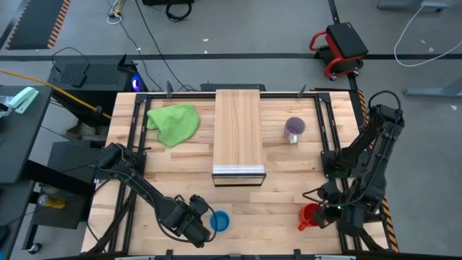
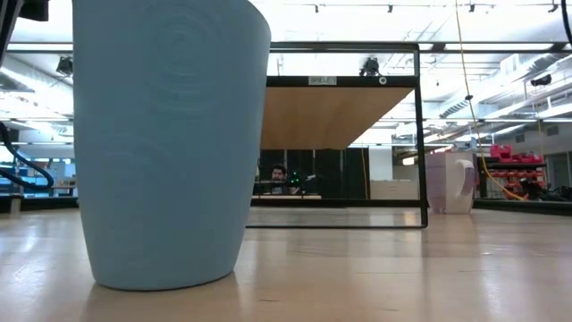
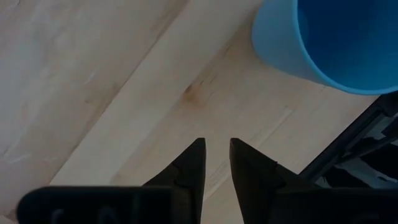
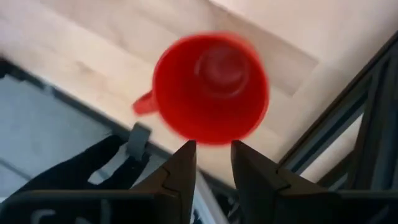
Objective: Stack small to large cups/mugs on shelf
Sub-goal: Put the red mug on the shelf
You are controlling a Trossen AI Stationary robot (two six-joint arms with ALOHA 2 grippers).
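Observation:
The blue handleless cup (image 1: 219, 221) stands upright on the table near its front edge; it fills the left of the low view (image 2: 170, 143). My left gripper (image 1: 196, 225) is part open just to its left (image 3: 216, 155), clear of the cup (image 3: 329, 43). The red mug (image 1: 309, 215) stands upright at the front right. My right gripper (image 1: 328, 209) is part open, with its tips (image 4: 212, 152) above the edge of the mug (image 4: 211, 87). The translucent purple-grey mug (image 1: 294, 128) stands to the right of the shelf (image 1: 238, 133). My right gripper's fingertips (image 4: 186, 152) show right at the near side of the red mug's rim (image 4: 208, 138), pointing down from above. I cannot tell whether they touch it. The mug stands upright on the table, its handle (image 4: 143, 104) to one side.
A green cloth (image 1: 173, 123) lies on the table to the left of the shelf. Black metal rails (image 1: 130, 137) run along the table's left and right sides, and the table's front edge is close to both grippers.

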